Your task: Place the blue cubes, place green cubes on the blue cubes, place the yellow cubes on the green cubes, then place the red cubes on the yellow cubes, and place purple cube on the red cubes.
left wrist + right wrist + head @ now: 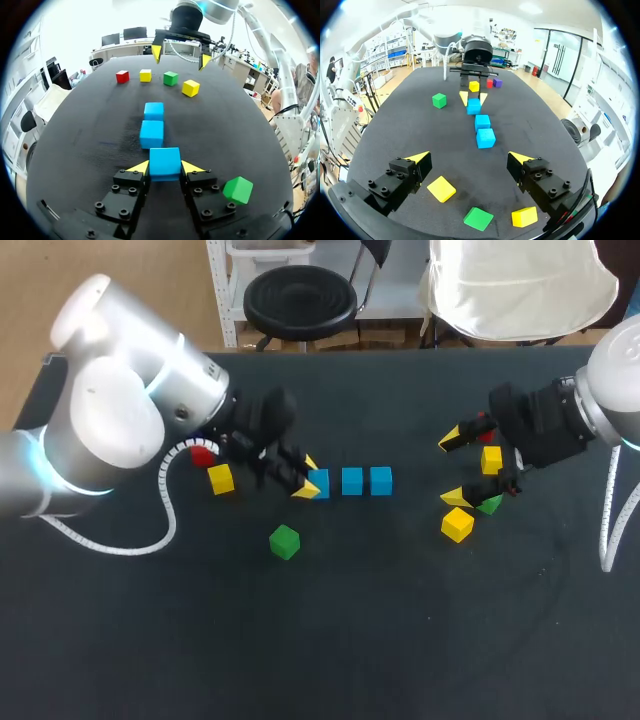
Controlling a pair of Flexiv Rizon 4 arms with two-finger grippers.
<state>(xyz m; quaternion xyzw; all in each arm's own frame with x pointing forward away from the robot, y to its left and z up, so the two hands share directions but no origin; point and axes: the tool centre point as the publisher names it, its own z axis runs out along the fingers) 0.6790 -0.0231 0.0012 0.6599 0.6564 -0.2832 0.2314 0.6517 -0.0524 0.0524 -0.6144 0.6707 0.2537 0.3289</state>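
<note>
Three blue cubes lie in a row mid-table. My left gripper (pixel 165 168) is shut on the nearest blue cube (pixel 165 161) (pixel 318 483), its yellow tips against two opposite sides. The other two blue cubes (pixel 352 481) (pixel 381 480) lie ahead of it. A green cube (pixel 285 541) (pixel 238 190) sits beside the left gripper. A yellow cube (pixel 221 479), a red cube (pixel 203 454) and a purple cube (pixel 497 82) lie behind it. My right gripper (pixel 453 468) (pixel 470 159) stands wide open with nothing between its fingers, over a yellow cube (pixel 441 188).
Around the right gripper lie a second yellow cube (pixel 491 459), a green cube (pixel 490 504) and a red cube (pixel 122 76). The green cube beside the left gripper is nearest the table's front. Bare dark tabletop (pixel 380 640) fills the front half.
</note>
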